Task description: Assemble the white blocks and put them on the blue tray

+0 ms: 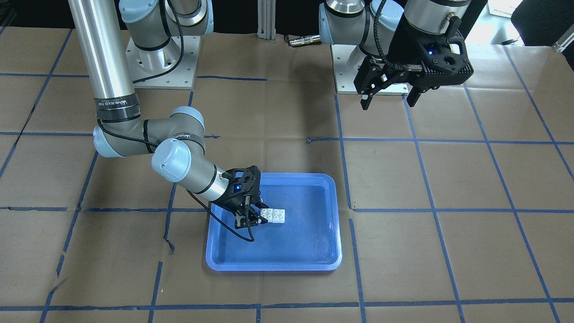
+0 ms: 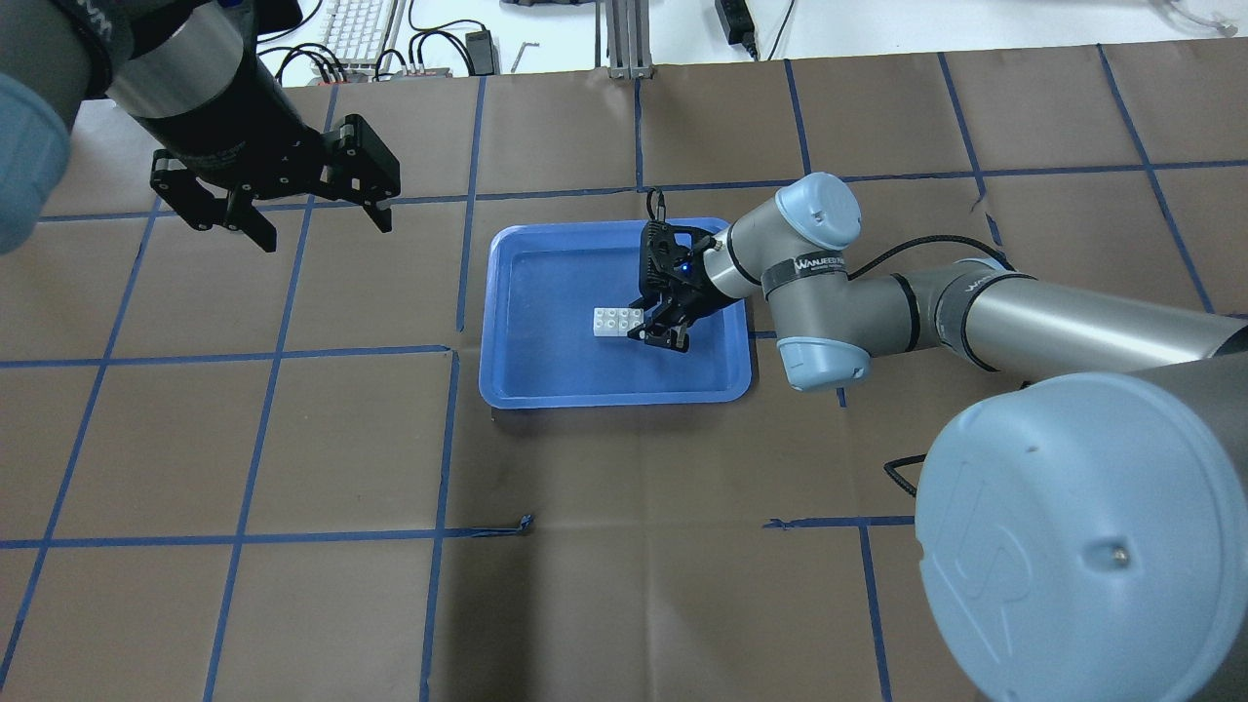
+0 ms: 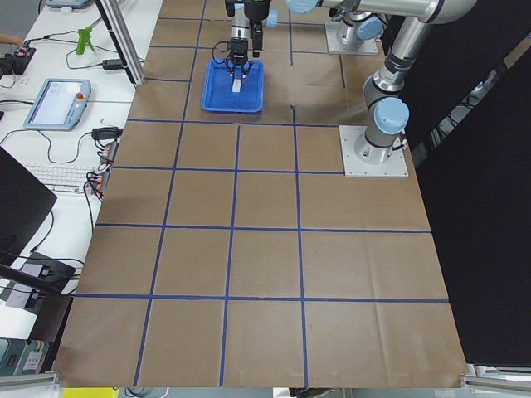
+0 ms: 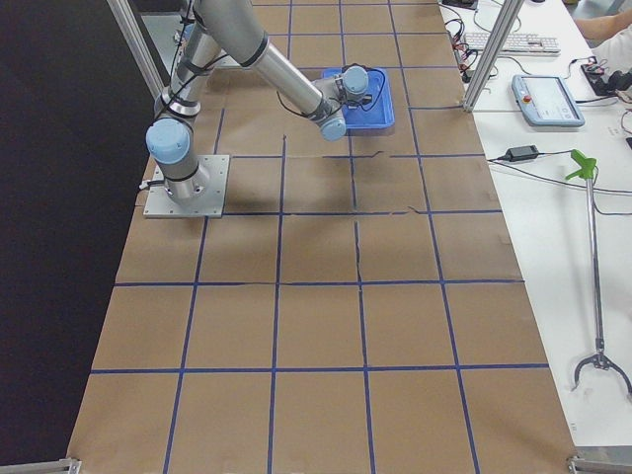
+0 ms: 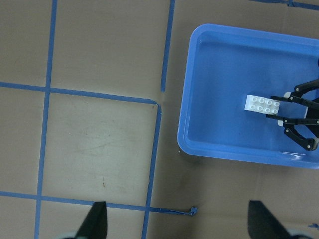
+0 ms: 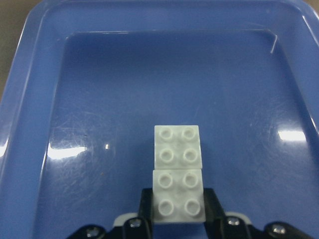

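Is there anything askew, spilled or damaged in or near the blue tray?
Nothing stands out inside the blue tray: the white blocks lie flat, studs up, in a straight row, the near one between the fingers of the right gripper. Only the blue tape on the table has loose, crumpled ends beside the tray.

Right gripper (image 2: 655, 328) sitting low inside blue tray (image 2: 614, 397), fingers (image 6: 211, 205) pinching white blocks (image 6: 178, 169) mid-floor, blocking approach from that side. Tray floor lying open beyond blocks, raised rim ringing it. Left gripper (image 2: 322, 229) hanging high over table (image 2: 292, 439), well apart.
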`<action>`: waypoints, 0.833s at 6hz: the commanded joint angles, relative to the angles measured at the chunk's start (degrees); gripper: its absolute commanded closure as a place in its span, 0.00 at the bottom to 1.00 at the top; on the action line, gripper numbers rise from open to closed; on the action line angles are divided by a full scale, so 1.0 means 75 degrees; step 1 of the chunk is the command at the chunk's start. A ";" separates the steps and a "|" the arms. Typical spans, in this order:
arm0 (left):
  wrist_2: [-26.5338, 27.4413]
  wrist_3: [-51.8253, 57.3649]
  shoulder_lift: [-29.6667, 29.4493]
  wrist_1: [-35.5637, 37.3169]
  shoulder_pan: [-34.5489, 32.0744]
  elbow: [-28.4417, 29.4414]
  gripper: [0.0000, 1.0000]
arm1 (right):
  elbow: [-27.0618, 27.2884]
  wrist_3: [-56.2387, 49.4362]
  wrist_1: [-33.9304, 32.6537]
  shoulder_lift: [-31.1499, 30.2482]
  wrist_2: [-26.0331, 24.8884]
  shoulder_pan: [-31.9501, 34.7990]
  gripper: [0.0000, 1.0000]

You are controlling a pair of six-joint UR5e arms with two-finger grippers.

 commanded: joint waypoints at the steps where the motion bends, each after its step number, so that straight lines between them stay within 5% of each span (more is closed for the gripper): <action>1: -0.0003 -0.0053 -0.0007 0.0003 -0.0004 -0.0007 0.01 | -0.0006 0.0012 0.0001 0.0000 -0.0023 0.0000 0.65; 3: -0.0003 -0.0053 -0.0007 0.0003 0.0019 0.0005 0.01 | -0.0018 0.0000 0.0001 0.0000 0.0000 0.0000 0.61; 5: -0.0003 -0.0053 -0.0007 0.0003 0.0020 0.0005 0.01 | -0.0018 0.0012 0.0001 0.0000 0.0024 0.0000 0.46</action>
